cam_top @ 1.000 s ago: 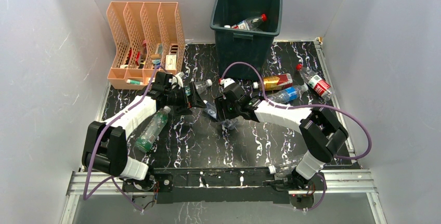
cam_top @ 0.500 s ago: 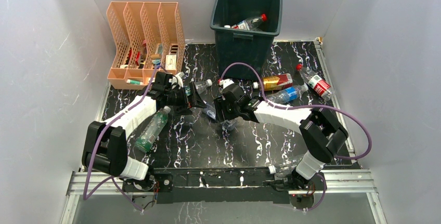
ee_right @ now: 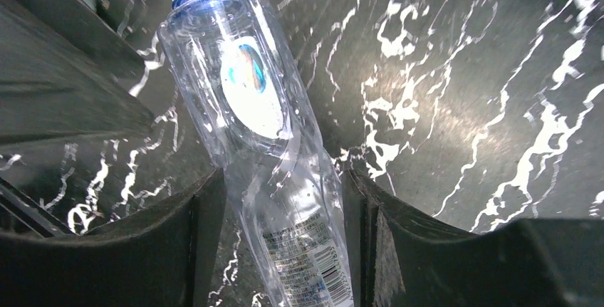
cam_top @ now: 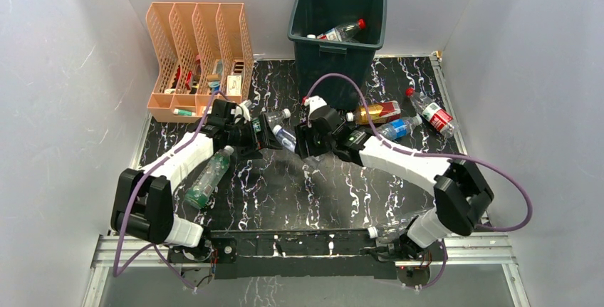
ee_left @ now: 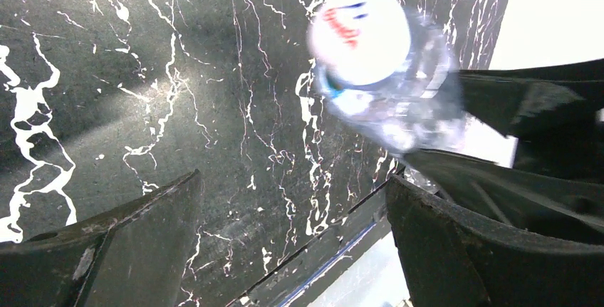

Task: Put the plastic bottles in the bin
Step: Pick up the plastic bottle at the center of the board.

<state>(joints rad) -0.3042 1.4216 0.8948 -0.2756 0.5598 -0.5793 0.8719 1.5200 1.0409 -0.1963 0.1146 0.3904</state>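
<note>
From above, a black table (cam_top: 299, 193) with white marble veins is seen between pale grey walls. The green bin (cam_top: 335, 65) stands at the far edge, a red-capped bottle (cam_top: 342, 31) inside; other bottles (cam_top: 395, 128) lie to its right. The left gripper (cam_top: 269, 134) is spread wide and empty.

In the left wrist view, red and blue print on a white cap (ee_left: 360, 33) cannot be read.

In the right wrist view, a clear bottle (ee_right: 267, 150) is clamped by the right gripper (ee_right: 285, 186); its barcode text is unreadable.

Approx 9 bottles (cam_top: 208, 175), 1 bin (cam_top: 335, 65), 1 peach organizer (cam_top: 162, 105)
</note>
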